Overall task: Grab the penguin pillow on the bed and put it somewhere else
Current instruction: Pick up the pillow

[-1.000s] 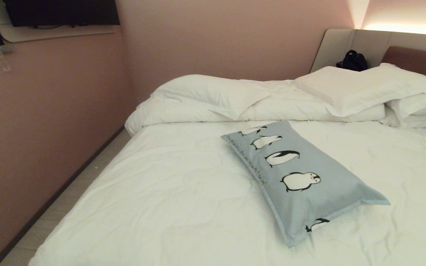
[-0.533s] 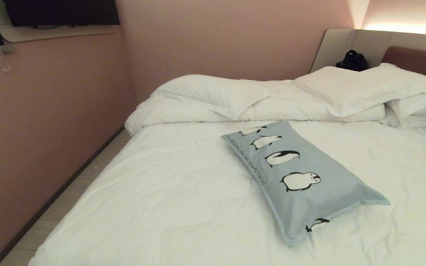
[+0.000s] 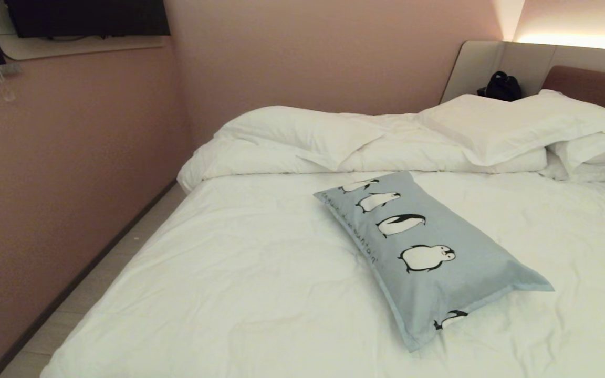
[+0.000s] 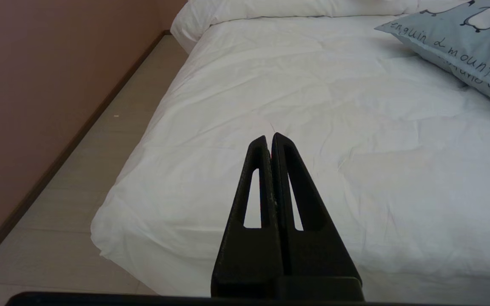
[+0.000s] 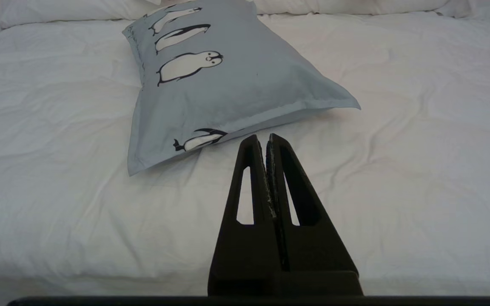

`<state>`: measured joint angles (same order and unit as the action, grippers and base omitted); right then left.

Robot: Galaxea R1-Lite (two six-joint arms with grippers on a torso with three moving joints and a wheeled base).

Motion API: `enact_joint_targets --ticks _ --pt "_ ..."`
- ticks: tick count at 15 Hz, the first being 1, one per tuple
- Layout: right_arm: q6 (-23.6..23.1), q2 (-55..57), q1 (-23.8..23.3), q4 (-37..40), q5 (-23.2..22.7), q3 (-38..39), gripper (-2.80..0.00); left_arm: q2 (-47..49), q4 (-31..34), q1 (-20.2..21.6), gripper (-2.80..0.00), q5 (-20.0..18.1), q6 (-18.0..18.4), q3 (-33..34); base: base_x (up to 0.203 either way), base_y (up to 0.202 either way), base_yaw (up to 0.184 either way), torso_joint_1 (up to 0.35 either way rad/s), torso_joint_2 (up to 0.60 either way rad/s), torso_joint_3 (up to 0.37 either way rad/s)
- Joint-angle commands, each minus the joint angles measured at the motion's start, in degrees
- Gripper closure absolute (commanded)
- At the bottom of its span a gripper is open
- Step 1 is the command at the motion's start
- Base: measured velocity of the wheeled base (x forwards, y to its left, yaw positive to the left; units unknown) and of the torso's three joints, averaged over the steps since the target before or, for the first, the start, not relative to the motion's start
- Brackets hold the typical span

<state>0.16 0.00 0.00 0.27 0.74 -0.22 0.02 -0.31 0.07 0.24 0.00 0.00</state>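
Note:
The light blue-grey penguin pillow [image 3: 428, 252] lies flat and slantwise on the white sheet of the bed [image 3: 260, 283], a little right of the middle. Neither arm shows in the head view. In the right wrist view my right gripper [image 5: 264, 137] is shut and empty, held short of the penguin pillow [image 5: 228, 80], whose near edge lies just beyond the fingertips. My left gripper [image 4: 269, 136] is shut and empty too, over bare sheet near the bed's front left corner, with only a corner of the penguin pillow [image 4: 462, 38] in its view.
A rumpled white duvet [image 3: 323, 142] and plain white pillows [image 3: 533, 131] are piled along the far side of the bed. A black bag [image 3: 501, 86] rests by the brown headboard [image 3: 591, 86]. A strip of floor [image 3: 118, 262] separates the bed from the pink wall [image 3: 61, 199] on the left.

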Motion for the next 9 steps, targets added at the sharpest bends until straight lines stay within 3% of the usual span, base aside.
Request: enact_joint_targets --ticks 1,6,9 --pt "-0.1 0.0 0.0 0.1 0.0 -0.1 0.0 0.0 0.0 0.0 0.0 0.0 0.0 0.0 0.0 0.0 0.0 0.0 0.0 0.0" --pt "-0.1 0.0 0.0 1.1 0.8 -2.3 0.0 0.0 0.0 0.0 0.0 0.0 0.0 0.0 0.0 0.0 0.0 0.0 0.0 0.0" --pt "0.0 0.4 0.0 8.5 0.3 -8.9 0.0 0.0 0.0 0.0 0.0 0.0 0.0 0.0 0.0 0.0 0.0 0.0 0.0 0.0"
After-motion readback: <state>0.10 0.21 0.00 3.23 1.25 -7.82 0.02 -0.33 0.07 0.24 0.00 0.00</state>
